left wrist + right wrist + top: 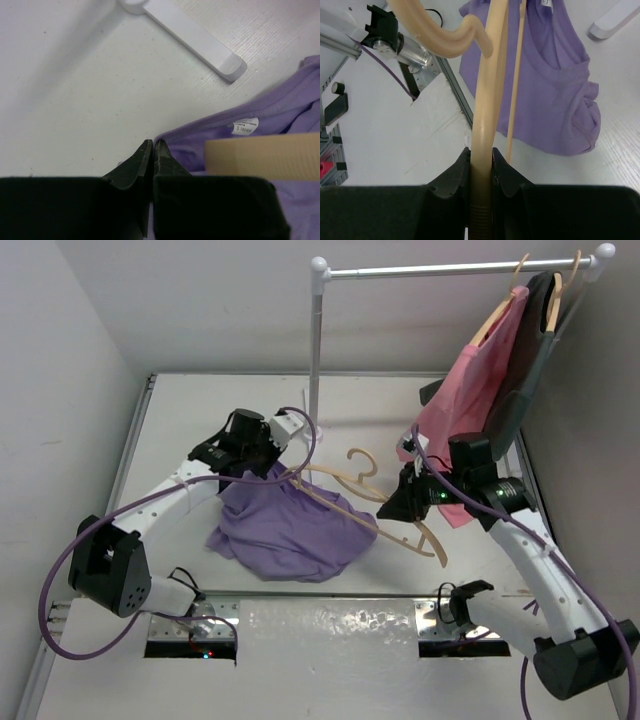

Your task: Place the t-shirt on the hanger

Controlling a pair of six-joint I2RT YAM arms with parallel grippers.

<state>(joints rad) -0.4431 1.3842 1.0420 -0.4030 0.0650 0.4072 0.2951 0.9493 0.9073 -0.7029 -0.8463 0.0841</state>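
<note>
The lavender t-shirt (pixel 290 528) lies bunched on the table, and its far edge is pulled up into a peak. My left gripper (pixel 266 468) is at that peak. In the left wrist view it (pixel 152 142) is shut on the t-shirt's (pixel 225 131) collar edge, next to the white size label (pixel 245 126). My right gripper (pixel 398 508) is shut on one arm of the tan hanger (pixel 345 502), and the jaws clamp it in the right wrist view (pixel 481 150). The hanger's (pixel 487 95) other arm reaches over the t-shirt (pixel 555 90) towards the collar, and its end shows in the left wrist view (pixel 265 157).
A white clothes rack stands at the back, with an upright pole (pixel 315 350) and a top bar (pixel 450 268). A pink garment (pixel 470 390) and a dark grey garment (pixel 525 360) hang on it at the right. One rack foot (pixel 195 35) lies close to the collar.
</note>
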